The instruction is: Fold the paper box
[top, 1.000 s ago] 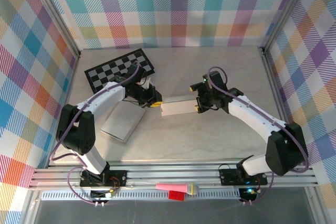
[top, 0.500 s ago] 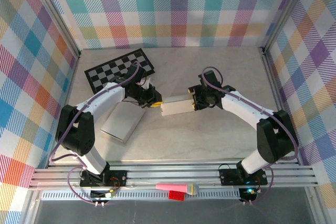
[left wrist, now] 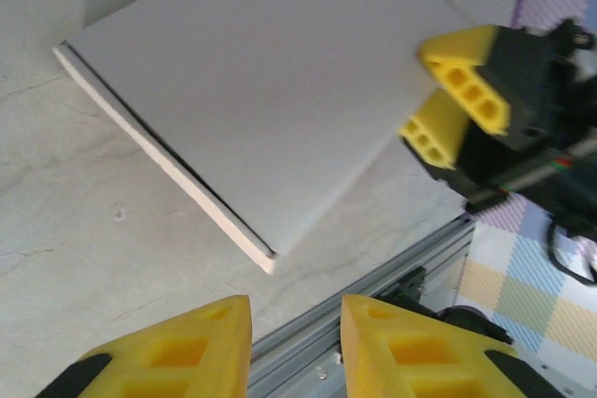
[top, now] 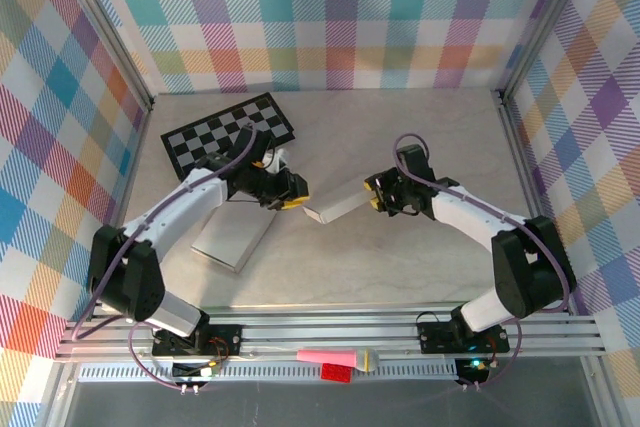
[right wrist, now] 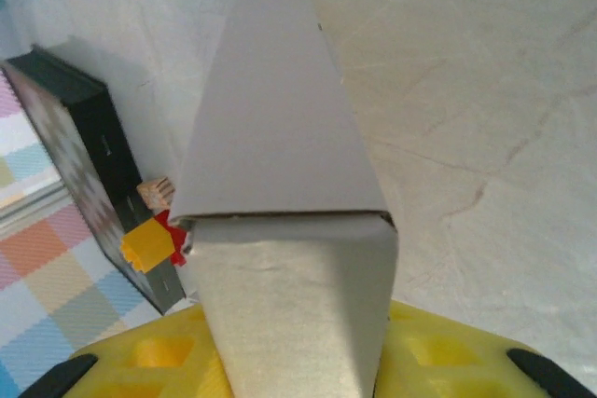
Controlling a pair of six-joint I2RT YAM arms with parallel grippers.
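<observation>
Item: paper box (top: 335,205), pale grey card, closed into a long shallow box, at about the middle of the bench (top: 400,267) and lying askew, its left end towards the near edge and its right end towards the far edge. Right gripper (top: 376,197): clamped on the box's right end, one yellow finger above the card and one below (in the right wrist view a flap runs down between the two pads). Left gripper (left wrist: 294,309): fingers apart with nothing between them, just beside the box's left end and clear of the card. Other contents: checkerboard (top: 228,130), black and white, flat in the far left corner of the bench; pale flat slab (top: 232,235), lying towards the left edge, nearer than the board and partly beneath the left arm. Off the bench, on the rail (top: 540,337) along its near edge: a pink item (top: 330,356) and a red block (top: 335,372), side by side.
</observation>
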